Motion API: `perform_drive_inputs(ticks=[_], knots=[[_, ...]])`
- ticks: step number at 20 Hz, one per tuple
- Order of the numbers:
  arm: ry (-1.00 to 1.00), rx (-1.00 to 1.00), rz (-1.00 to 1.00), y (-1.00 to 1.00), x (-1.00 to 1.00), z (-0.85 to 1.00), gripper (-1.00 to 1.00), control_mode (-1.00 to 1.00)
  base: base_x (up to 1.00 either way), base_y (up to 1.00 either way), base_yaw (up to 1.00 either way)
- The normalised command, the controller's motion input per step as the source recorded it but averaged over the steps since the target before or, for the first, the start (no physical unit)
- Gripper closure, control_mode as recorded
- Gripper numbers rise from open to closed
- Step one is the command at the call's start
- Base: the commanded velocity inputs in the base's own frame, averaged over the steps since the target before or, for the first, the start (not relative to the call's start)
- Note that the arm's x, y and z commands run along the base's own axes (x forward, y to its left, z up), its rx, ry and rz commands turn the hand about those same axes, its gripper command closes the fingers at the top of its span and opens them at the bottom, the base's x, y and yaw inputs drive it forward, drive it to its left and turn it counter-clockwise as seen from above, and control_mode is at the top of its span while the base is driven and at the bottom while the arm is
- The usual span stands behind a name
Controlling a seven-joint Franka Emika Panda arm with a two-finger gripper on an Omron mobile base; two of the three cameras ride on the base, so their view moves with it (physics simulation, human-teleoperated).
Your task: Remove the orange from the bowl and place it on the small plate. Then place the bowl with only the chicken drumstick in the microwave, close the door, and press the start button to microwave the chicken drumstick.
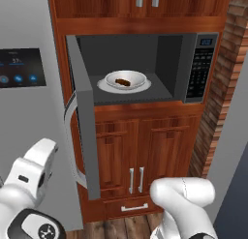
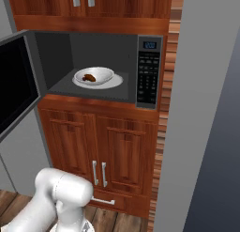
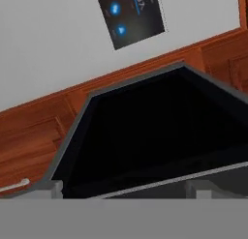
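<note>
The microwave (image 1: 198,68) (image 2: 149,71) stands open. Inside it the white bowl (image 1: 139,78) (image 2: 106,73) rests on the round turntable disc (image 1: 103,86) and holds only the dark brown chicken drumstick (image 1: 123,82) (image 2: 89,77). The door (image 1: 85,131) (image 2: 16,81) is swung out to the left, its curved silver handle (image 1: 69,136) on the outer side. My gripper (image 3: 126,190) is open with nothing between its fingers and faces the door's dark window (image 3: 155,131) from close by. The orange and the small plate are out of view.
A grey fridge front with a blue-lit screen (image 1: 22,67) (image 3: 133,15) stands left of the door. Brown wooden cabinets (image 1: 145,156) (image 2: 93,142) sit under and above the microwave. A brick column (image 1: 223,88) and a grey wall (image 2: 206,109) close the right side.
</note>
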Motion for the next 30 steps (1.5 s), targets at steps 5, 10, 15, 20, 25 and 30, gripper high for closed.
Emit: perform_drive_inputs(ticks=[5,10,15,20,25,30], knots=[[0.18,-0.17,-0.13,0.03,1.0,-0.05,-1.0,-1.0,0.0,0.0,0.0],[0.21,-0.03,-0.23,-0.16,0.75,0.0,-1.0,-1.0,0.0,0.0,0.0],[0.04,0.0,-0.25,-0.75,-0.06,0.05,-1.0,-1.0,0.0,0.0,0.0],[0.0,0.0,-0.23,-0.99,-0.3,0.07,-1.0,-1.0,0.0,0.0,0.0],[0.0,0.0,-0.18,-1.0,-0.01,0.05,-1.0,-1.0,0.0,0.0,0.0],[0.0,0.0,-0.06,-1.0,0.17,0.06,-1.0,-1.0,0.0,0.0,0.0]])
